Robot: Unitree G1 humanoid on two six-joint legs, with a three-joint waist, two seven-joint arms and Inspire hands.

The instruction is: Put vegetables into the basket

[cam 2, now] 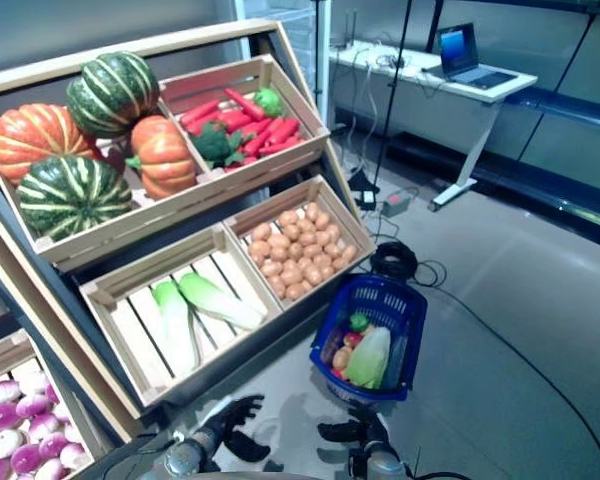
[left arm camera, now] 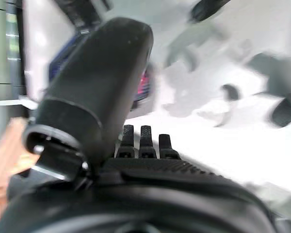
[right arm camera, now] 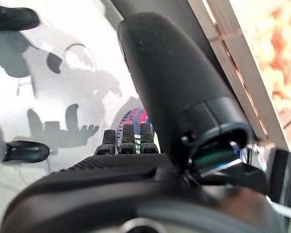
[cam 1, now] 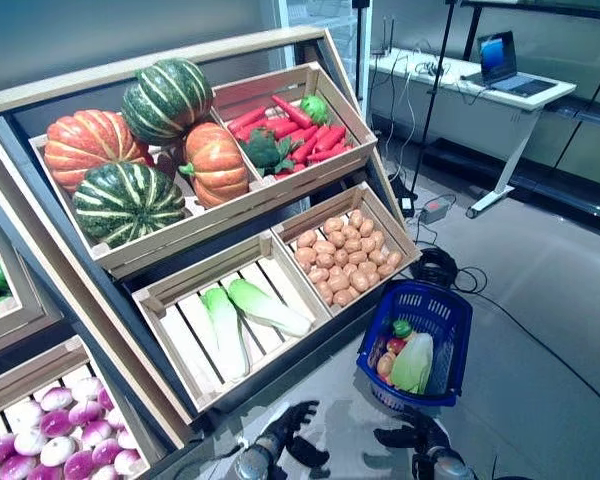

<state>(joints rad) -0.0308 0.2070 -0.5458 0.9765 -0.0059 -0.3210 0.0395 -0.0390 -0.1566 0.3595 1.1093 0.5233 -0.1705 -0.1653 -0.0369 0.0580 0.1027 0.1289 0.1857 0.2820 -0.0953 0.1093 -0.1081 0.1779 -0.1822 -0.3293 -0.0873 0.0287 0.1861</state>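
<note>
While holding nothing, left hand [cam 1: 285, 440]: low over the floor by the near corner of the stand [cam 1: 120, 345]; fingers apart and relaxed; thumb straight in its own wrist view.
Right hand [cam 1: 412, 437]: beside the left hand, just short of the basket's near rim; fingers likewise spread, clamped on nothing.
Basket [cam 1: 450, 300]: blue, on the floor at the stand's right near corner, just below the potato crate; already loaded with a pale cabbage [cam 1: 415, 362], a green pepper [cam 1: 403, 327], a red piece [cam 1: 396, 345] and a brown piece [cam 1: 385, 366] along its left wall; spare room along the right wall.
Vegetables in reach: two long cabbages [cam 1: 263, 305] lying apart in the lower slatted crate [cam 1: 165, 300]; potatoes [cam 1: 345, 255] heaped in the potato crate [cam 1: 405, 240] next to it, right above the basket.
Step in hand, as judged: reaching for the next vegetable; already under way.
Doing it well: take from the potato crate with the right hand, being nearest the basket; come down over the heap's near corner; close round one potato only, thumb under, fingers over; lift clear of the crate's front edge before swinging across.
Release: lower inside the basket's right wall, then open; no dropping from height onto the cabbage.
Risk, as judged: sloped crate, so a nudged heap likely to roll over the front edge; keep the left hand clear of the basket rim.
</note>
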